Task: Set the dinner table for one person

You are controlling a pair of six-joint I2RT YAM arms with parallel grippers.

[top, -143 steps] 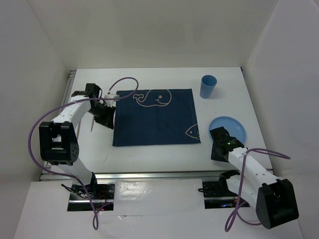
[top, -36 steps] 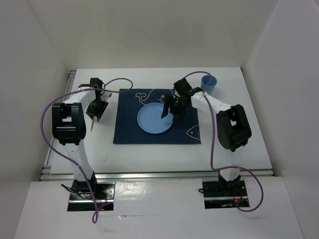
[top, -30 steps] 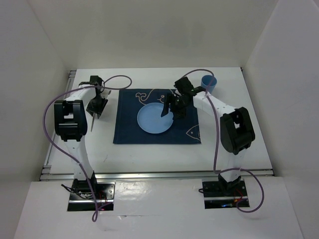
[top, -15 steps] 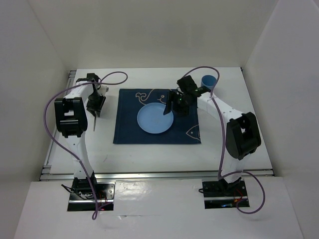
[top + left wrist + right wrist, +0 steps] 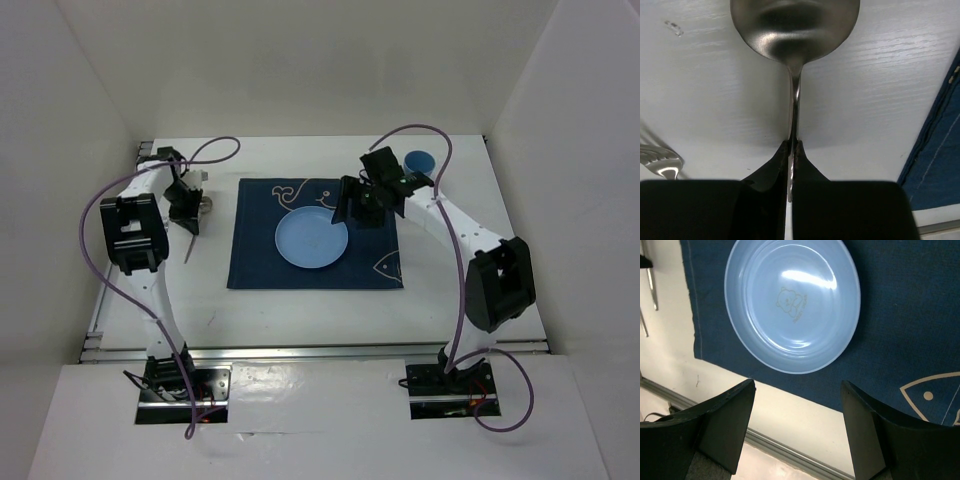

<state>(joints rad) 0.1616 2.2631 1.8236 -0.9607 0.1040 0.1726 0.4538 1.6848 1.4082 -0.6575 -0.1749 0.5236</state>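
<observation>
Fully closed on the shiny metal spoon [image 5: 795, 30], the left gripper [image 5: 791, 150] can probably bring it beside the round pale-blue plate [image 5: 792, 305]; the right gripper [image 5: 796, 390] hangs wide open, empty.

White dinner table [image 5: 300, 310]; navy whale-print placemat [image 5: 260, 260]; light-blue plate [image 5: 312, 241]; silver spoon [image 5: 795, 25].

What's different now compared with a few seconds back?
The blue plate went from the table's right side onto the placemat; the right gripper let it go and drew back, open. The left gripper closed on the spoon handle. The cup and placemat stayed put.
</observation>
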